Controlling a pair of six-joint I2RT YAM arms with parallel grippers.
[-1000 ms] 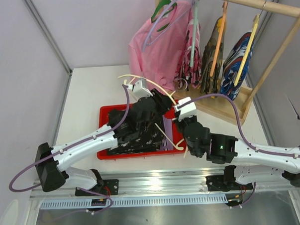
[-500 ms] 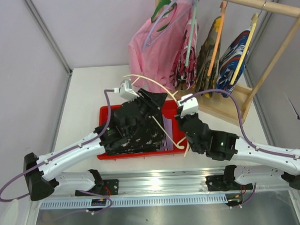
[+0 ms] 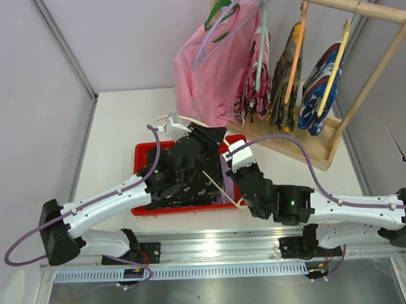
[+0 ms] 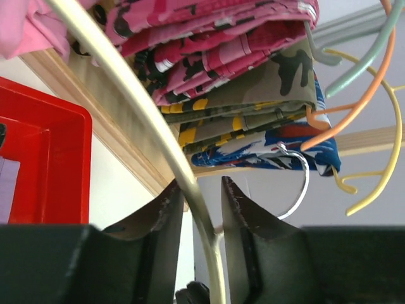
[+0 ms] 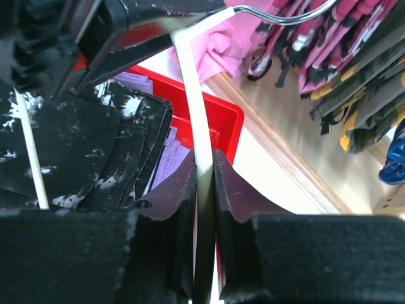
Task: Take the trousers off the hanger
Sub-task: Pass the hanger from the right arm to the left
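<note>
Two trousers lie in the red tray on the bench: black speckled trousers centre, lavender trousers at its 3 o'clock edge. The cream hanger has dropped lower since a second ago, already free of trousers. Left wrist: left gripper sits loosely spread around it. Right wrist: right gripper pinches its bar.
</note>
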